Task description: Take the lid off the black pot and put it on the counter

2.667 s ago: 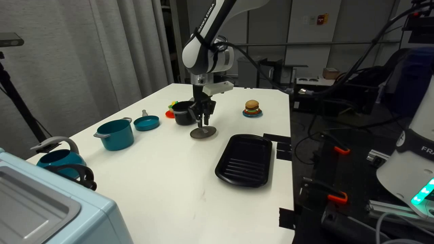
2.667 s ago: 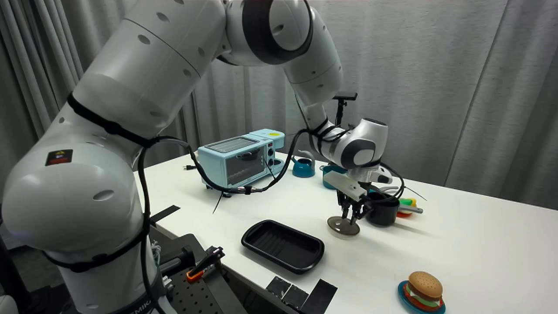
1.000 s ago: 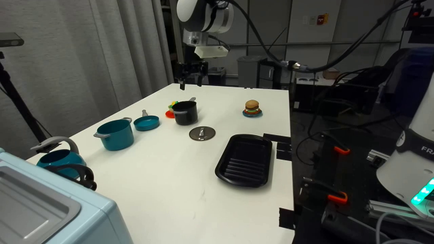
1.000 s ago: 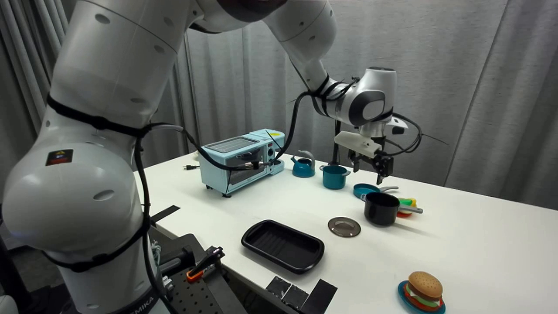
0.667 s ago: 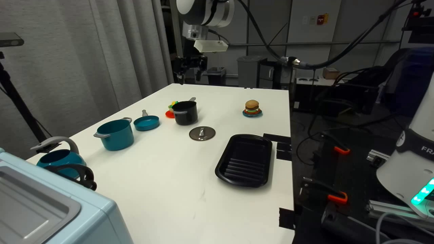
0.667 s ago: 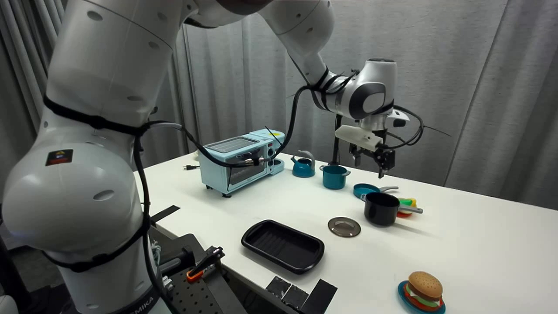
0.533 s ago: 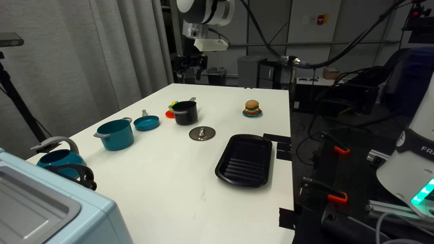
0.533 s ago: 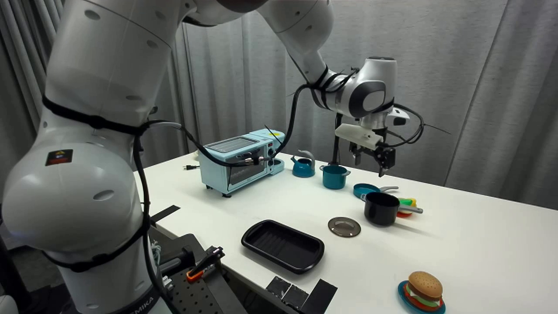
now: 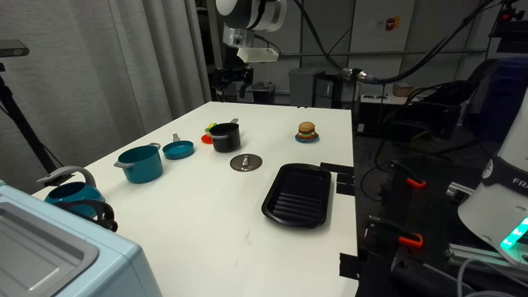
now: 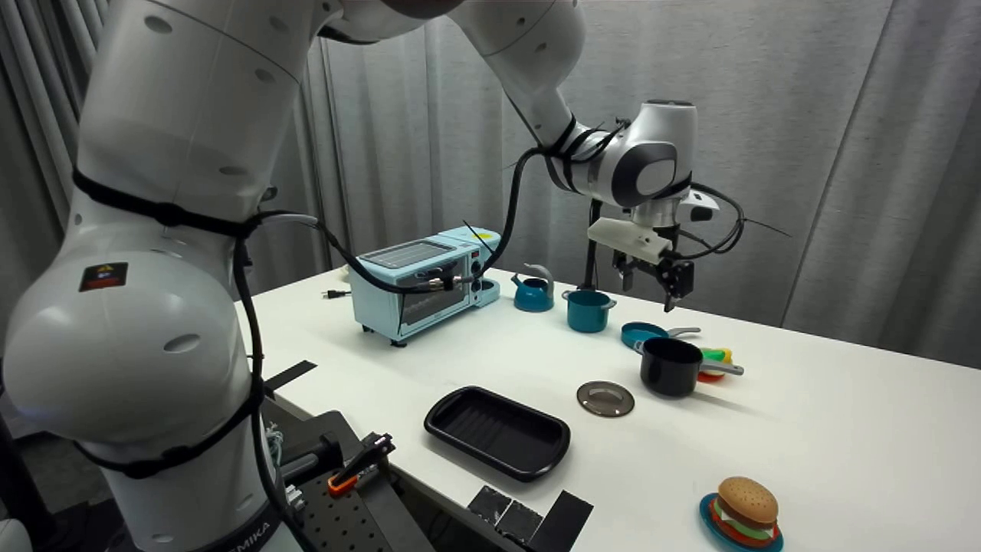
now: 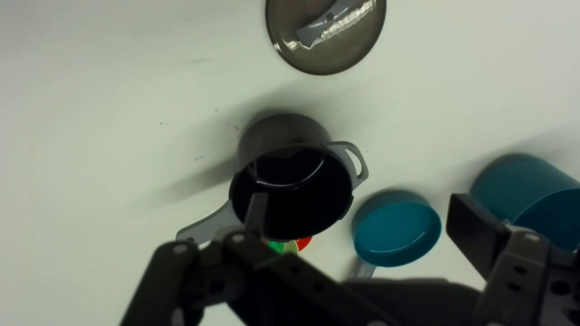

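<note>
The dark-grey translucent lid (image 9: pixel 239 165) lies flat on the white counter (image 9: pixel 206 222), its grey handle upward. Beside it, the black pot (image 10: pixel 670 372) stands upright and uncovered in both exterior views. From above, in the wrist view, the pot (image 11: pixel 299 199) shows a dark interior, with the lid (image 11: pixel 331 56) cut off by the top edge. My gripper (image 10: pixel 649 297) hangs well above the counter, behind the pot in an exterior view. Its fingers (image 11: pixel 471 235) are spread wide with nothing held between them, and neither touches the lid or pot.
A black grill pan (image 10: pixel 498 433) lies near the lid, and a toy burger (image 9: pixel 306 130) sits on a blue plate. Teal cookware lines the curtain side: a pot (image 9: pixel 142 165), a pan (image 9: pixel 178 149) and a kettle (image 10: pixel 534 294). A light-blue toaster oven (image 10: pixel 425 284) stands at one end.
Earlier the gripper was down at the lid's handle, the lid slightly tilted. It has let go and risen high, leaving the lid flat on the counter. Over the last half second it barely moves.
</note>
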